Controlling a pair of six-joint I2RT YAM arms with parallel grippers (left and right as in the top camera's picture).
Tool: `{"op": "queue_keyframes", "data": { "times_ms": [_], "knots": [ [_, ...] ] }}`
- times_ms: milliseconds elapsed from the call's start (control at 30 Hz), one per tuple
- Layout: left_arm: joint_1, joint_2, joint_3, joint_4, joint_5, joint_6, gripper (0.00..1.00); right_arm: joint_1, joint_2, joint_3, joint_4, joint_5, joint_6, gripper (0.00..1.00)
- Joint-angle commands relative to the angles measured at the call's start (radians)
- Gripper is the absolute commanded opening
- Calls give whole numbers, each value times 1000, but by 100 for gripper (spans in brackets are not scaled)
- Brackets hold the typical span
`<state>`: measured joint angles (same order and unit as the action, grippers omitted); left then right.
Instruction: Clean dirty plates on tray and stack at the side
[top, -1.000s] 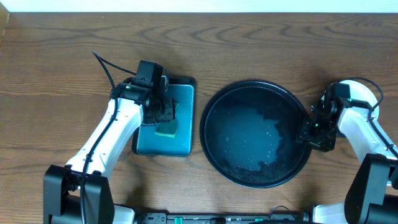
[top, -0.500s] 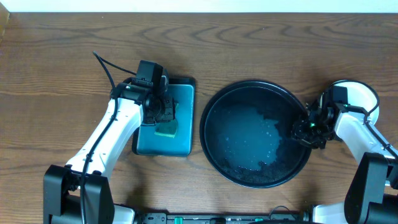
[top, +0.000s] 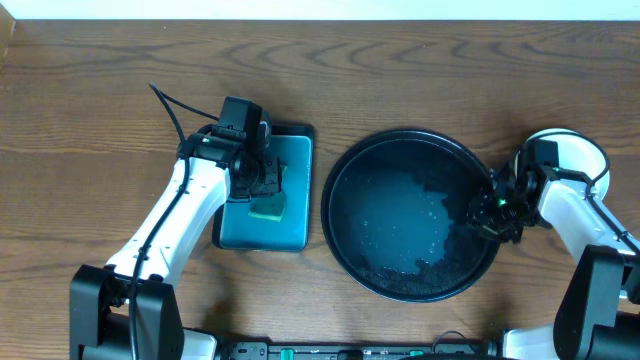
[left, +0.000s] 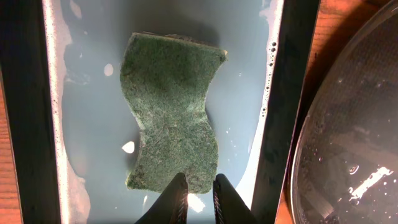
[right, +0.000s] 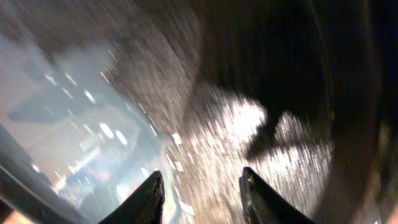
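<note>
Left gripper (left: 198, 186) nearly closed, hovering above green sponge (left: 171, 112) edge in rectangular teal tray (left: 93, 124). Right gripper (right: 200, 186) part-open, empty, at round glossy black tray (top: 390, 220) right side.

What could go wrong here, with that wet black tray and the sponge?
The black tray is wet and glossy, so the right gripper, near its rim, might slip if it tries to grab there. The left gripper hovers above the very edge of the sponge, so a pinch there may lose it.
</note>
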<state>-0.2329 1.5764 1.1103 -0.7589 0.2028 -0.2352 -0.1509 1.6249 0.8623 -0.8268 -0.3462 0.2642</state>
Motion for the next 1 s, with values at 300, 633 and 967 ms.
{"op": "queue_keyframes", "data": {
  "times_ms": [300, 633, 967],
  "knots": [
    [-2, 5, -7, -11, -16, 2, 17, 1, 6, 188, -377, 224, 8, 45],
    [-2, 5, -7, -19, -16, 2, 17, 4, 6, 89, -324, 269, 136, 47],
    [-2, 5, -7, -19, -16, 2, 17, 37, 6, -89, -92, 161, 183, 47]
  ]
}}
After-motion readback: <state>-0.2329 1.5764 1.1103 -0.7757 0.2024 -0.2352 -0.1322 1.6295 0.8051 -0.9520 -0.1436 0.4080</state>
